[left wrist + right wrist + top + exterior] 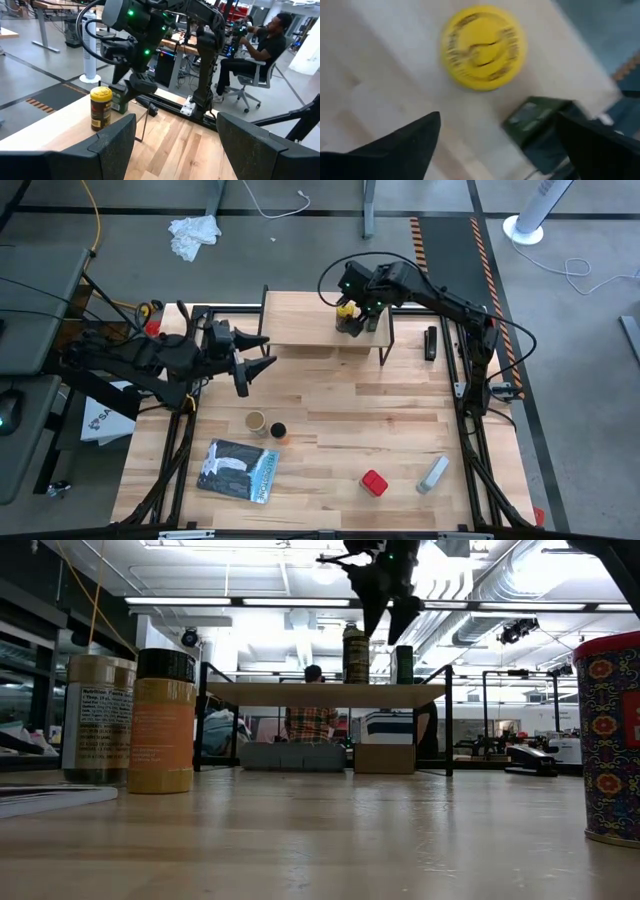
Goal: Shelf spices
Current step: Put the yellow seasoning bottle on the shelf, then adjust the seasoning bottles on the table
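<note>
The shelf (320, 320) stands at the table's far edge. On its plank stand the yellow jar (346, 312) (482, 47) and, to its right, the small black tin (372, 321) (540, 125). My right gripper (390, 602) hangs open above these two, fingers pointing down and clear of both. My left gripper (262, 353) is open and level near the shelf's left end, touching nothing. The tan cylinder (256, 422) and the amber jar (278, 430) stand upright together on the table. The red tin (374, 483) stands near the near edge.
A flat blue-grey case (238, 470) lies at the near left, and a small grey bar (432, 474) lies to the right of the red tin. A person (311, 715) sits beyond the table's far edge. The shelf's left half (295, 320) is bare.
</note>
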